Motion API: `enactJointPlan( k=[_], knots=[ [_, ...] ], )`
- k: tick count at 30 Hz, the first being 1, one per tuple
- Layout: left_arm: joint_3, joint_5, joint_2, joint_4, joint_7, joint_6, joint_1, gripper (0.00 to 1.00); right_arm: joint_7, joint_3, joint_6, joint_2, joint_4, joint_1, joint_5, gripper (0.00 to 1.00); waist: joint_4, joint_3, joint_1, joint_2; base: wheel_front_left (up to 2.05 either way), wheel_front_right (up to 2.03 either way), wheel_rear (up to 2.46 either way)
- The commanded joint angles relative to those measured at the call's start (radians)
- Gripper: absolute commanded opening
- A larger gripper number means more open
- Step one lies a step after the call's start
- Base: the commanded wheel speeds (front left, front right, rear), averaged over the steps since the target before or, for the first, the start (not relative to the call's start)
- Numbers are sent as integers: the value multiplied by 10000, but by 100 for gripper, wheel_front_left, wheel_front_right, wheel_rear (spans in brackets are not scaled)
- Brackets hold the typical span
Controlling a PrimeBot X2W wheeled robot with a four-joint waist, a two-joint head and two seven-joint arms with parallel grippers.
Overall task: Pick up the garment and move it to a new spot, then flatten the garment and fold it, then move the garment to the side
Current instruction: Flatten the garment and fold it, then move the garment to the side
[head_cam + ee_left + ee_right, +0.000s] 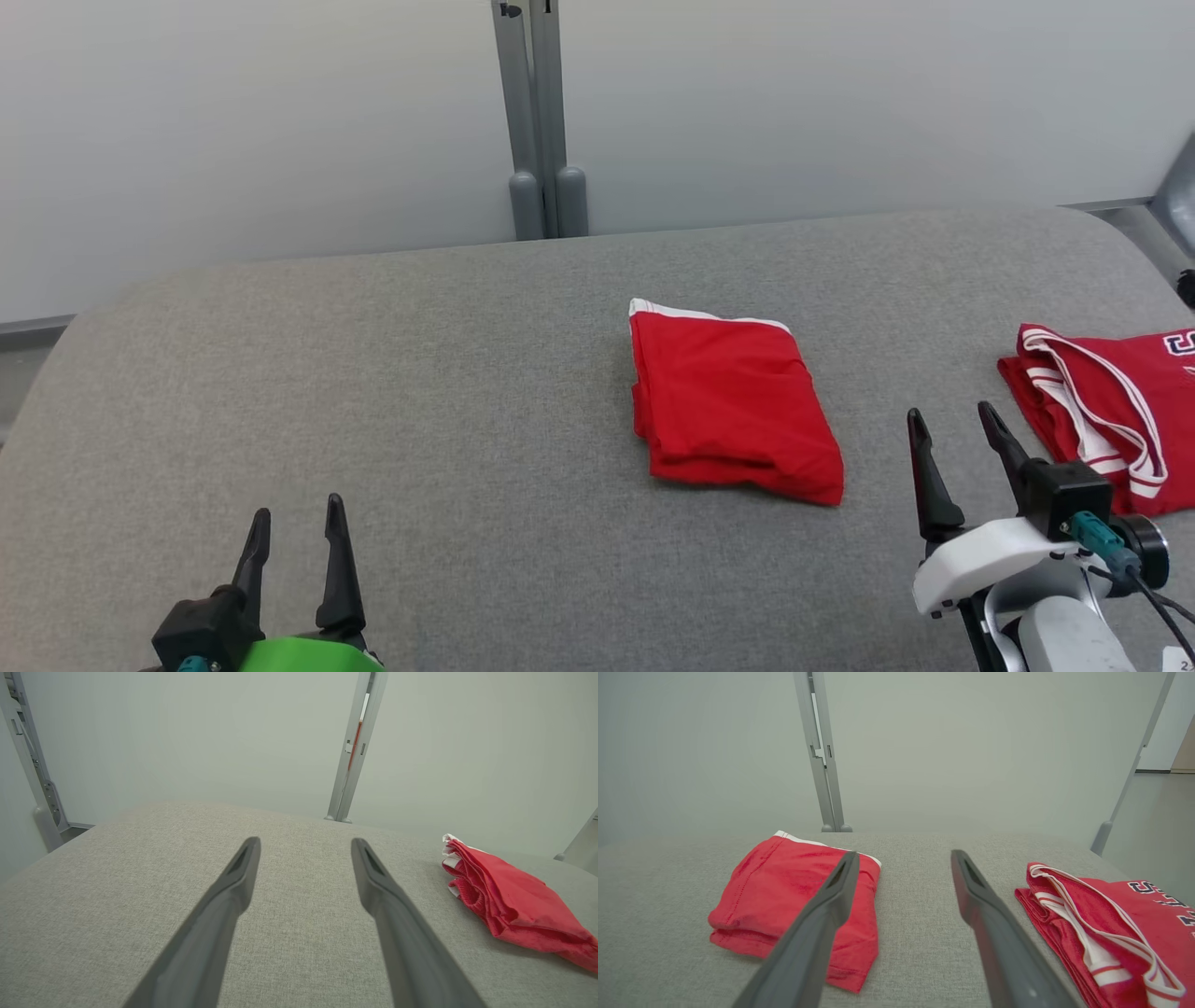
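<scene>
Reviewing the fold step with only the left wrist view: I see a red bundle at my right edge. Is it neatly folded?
Observer: Yes; the head view shows the folded red garment as a tidy rectangle lying flat.
Operator: Anything else lying there?
Observer: A red jersey with white trim and lettering lies apart from it, toward the robot's right.
Operator: And the right gripper?
Observer: The right gripper is open and empty, pointing at the gap between the two.
</scene>
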Motion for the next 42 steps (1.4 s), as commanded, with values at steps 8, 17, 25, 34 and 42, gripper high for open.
enactJointPlan(
  k=[8,17,25,34,42],
  knots=[
    [163,140,29,230,-9,-141,99,100,-21,333,-17,-39,67,452,-155,100,-381,-234,0,-1,0,0,0],
    [180,189,29,479,-9,-296,-22,100,-21,385,-17,53,320,503,-88,100,-402,-239,0,-1,0,0,0],
    [209,144,29,517,-9,-334,-13,100,-22,300,-17,74,330,476,-118,100,-365,-210,0,-1,0,0,0],
    [79,91,29,488,-9,-375,-105,100,-22,66,-17,104,270,533,-184,100,-52,-125,0,-1,0,0,0],
    [-214,-87,31,182,-7,-414,-33,100,677,-101,-17,-181,501,-508,60,100,751,210,0,-1,0,0,0]
  ],
)
